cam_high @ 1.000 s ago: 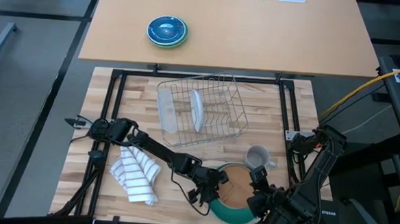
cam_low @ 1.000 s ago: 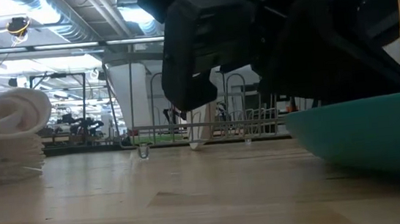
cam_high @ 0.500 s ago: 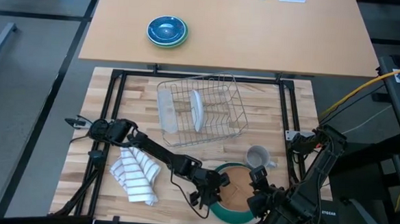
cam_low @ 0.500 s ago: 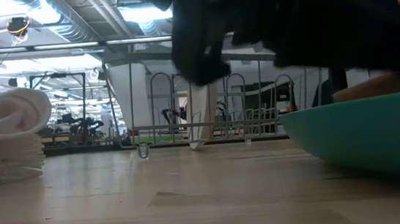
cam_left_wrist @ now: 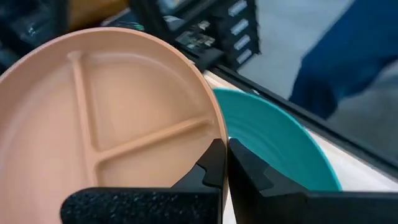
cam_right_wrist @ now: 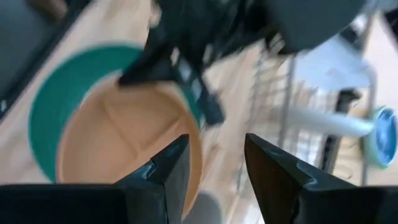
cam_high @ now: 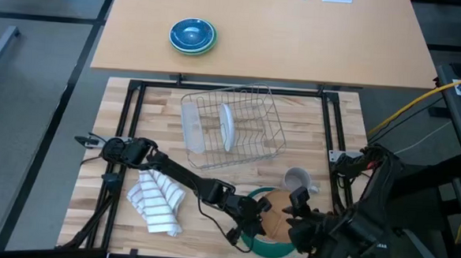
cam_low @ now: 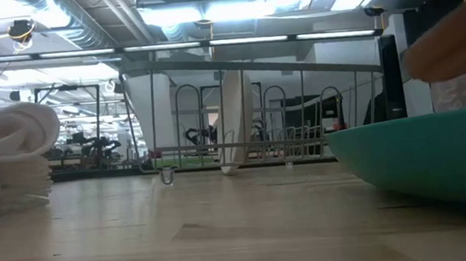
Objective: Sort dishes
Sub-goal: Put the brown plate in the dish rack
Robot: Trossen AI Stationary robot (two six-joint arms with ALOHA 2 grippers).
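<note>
At the left of the table (cam_high: 160, 109) lies a striped white cloth (cam_high: 156, 199), near the front edge and beside the left arm, which reaches across from the left side toward the front middle. The left hand (cam_high: 251, 219) sits at the near rim of the tan plate (cam_high: 275, 213); in the left wrist view its two fingers (cam_left_wrist: 214, 163) are pressed onto that rim, pinching the tan plate (cam_left_wrist: 99, 118), whose inner dividers show plainly. The tan plate is tilted up off the green plate (cam_high: 265, 245), which lies flat at the front edge of the table and peeks out beneath it; the low view shows the tan plate's edge (cam_low: 452, 45) raised above the green plate's rim (cam_low: 424, 159). Farther back, in the middle of the table, stands a wire dish rack (cam_high: 232, 131) with the white plate (cam_high: 227, 126) upright in its slots. Just behind the tan plate, toward its back right, sits a small grey mug (cam_high: 296, 180). The right hand (cam_high: 298, 227) hovers at the front right, over the right part of the two plates, its fingers (cam_right_wrist: 171, 165) spread apart and holding nothing.
</note>
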